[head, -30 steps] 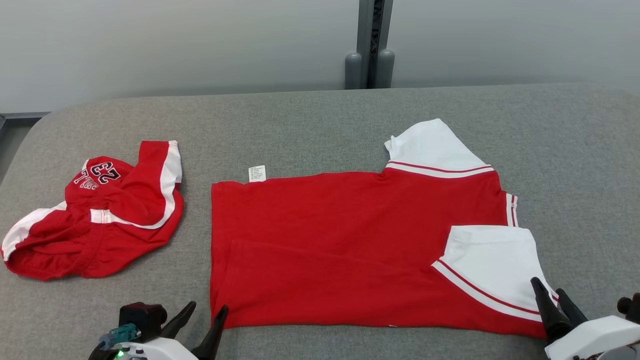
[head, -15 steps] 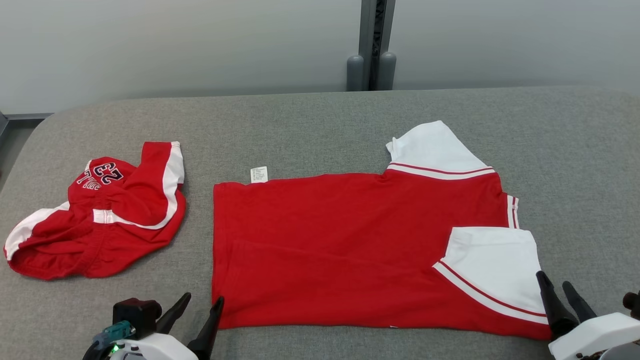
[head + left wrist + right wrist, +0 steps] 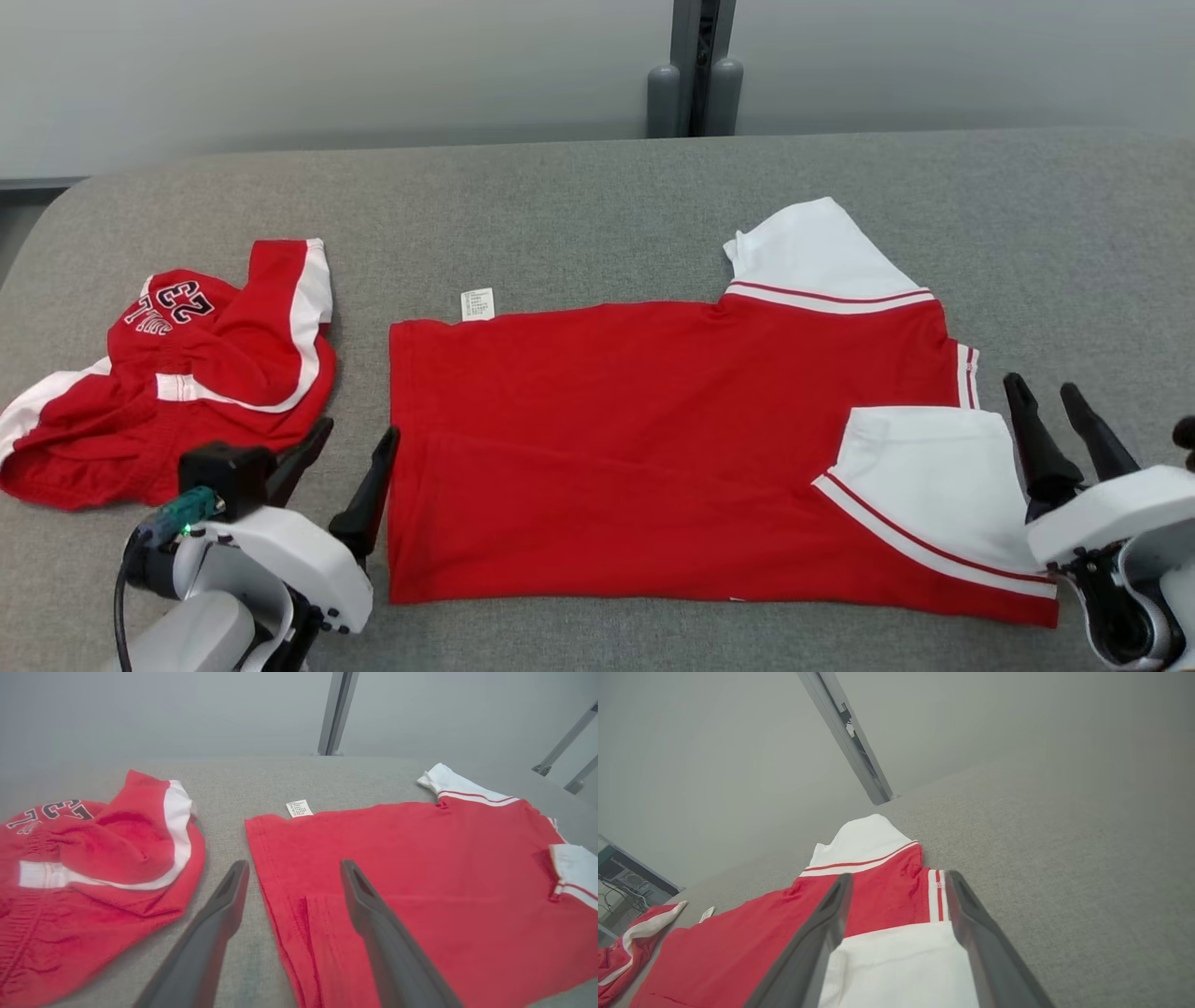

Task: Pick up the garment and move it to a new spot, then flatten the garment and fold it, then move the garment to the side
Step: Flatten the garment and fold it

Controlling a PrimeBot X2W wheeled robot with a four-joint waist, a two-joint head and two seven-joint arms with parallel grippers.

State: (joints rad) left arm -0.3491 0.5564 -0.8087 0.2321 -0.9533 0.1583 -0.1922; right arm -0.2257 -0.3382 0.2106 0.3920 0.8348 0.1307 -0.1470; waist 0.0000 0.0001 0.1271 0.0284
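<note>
Left gripper (image 3: 357, 431) stands with both fingers spread wide and grips nothing; its inner finger (image 3: 369, 485) is close to the hem edge of the red shirt (image 3: 635, 439), which lies flat and partly folded on the grey table (image 3: 560, 205) between the two grippers. Right gripper (image 3: 1041, 385) is likewise spread and empty, positioned just beside the shirt's folded-in white sleeve (image 3: 924, 476). Crumpled red shorts (image 3: 205, 364) lie just outboard of the left gripper.
</note>
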